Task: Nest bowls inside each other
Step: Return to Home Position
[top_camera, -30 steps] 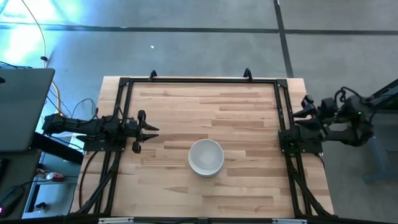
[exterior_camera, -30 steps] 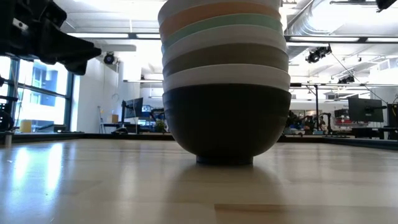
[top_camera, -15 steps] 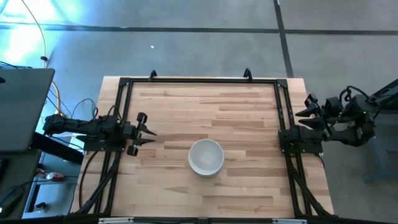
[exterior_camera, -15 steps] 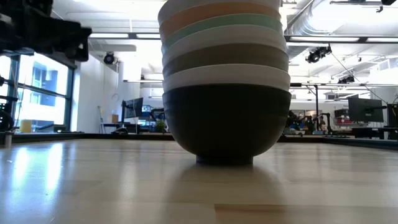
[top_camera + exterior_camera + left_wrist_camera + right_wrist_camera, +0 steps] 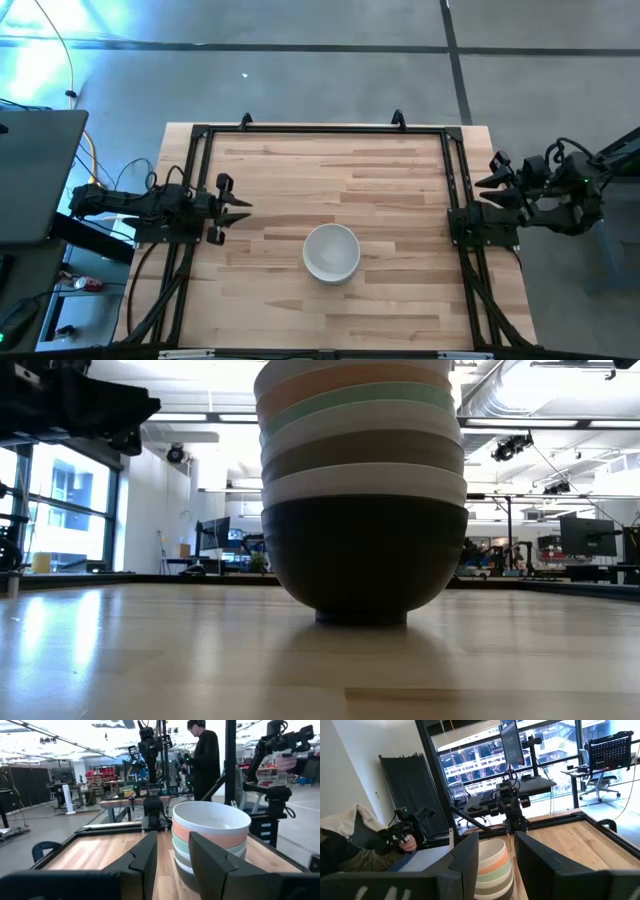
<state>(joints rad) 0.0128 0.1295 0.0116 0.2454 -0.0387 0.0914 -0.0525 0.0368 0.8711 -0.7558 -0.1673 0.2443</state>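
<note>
- From above, only the top white bowl [image 5: 331,252] in sight, the six under it hidden.
- In the low view, stack of bowls [image 5: 365,490] filling the middle: black bowl [image 5: 365,565] on the wood, then white, grey, white, mint green, peach-orange, and a white one on top, cut off by the upper edge.
- Standing on the table [image 5: 380,170], a little nearer its front edge than its back edge, between the two arms and well apart from both.
- Left gripper [image 5: 241,210] just inside the table's left edge, pointing at the stack, fingers spread and holding nothing; bowls seen through the gap in the left wrist view.
- Right gripper [image 5: 484,194] off the table's right edge, by the frame post, fingers likewise apart and empty.
- Dark arm part [image 5: 80,405] at the low view's upper left, cropped by the picture's edge.
- Black frame rail [image 5: 320,130] running round the tabletop; grey panel [image 5: 35,175] and loose cables off its left side.
- Beyond the table, a person in dark clothes [image 5: 205,760] standing among other rigs.
- In the right wrist view, a hand [image 5: 407,842] on a dark handle, most of the person out of frame.
- Monitor [image 5: 511,742] behind, its screen too small to read.
</note>
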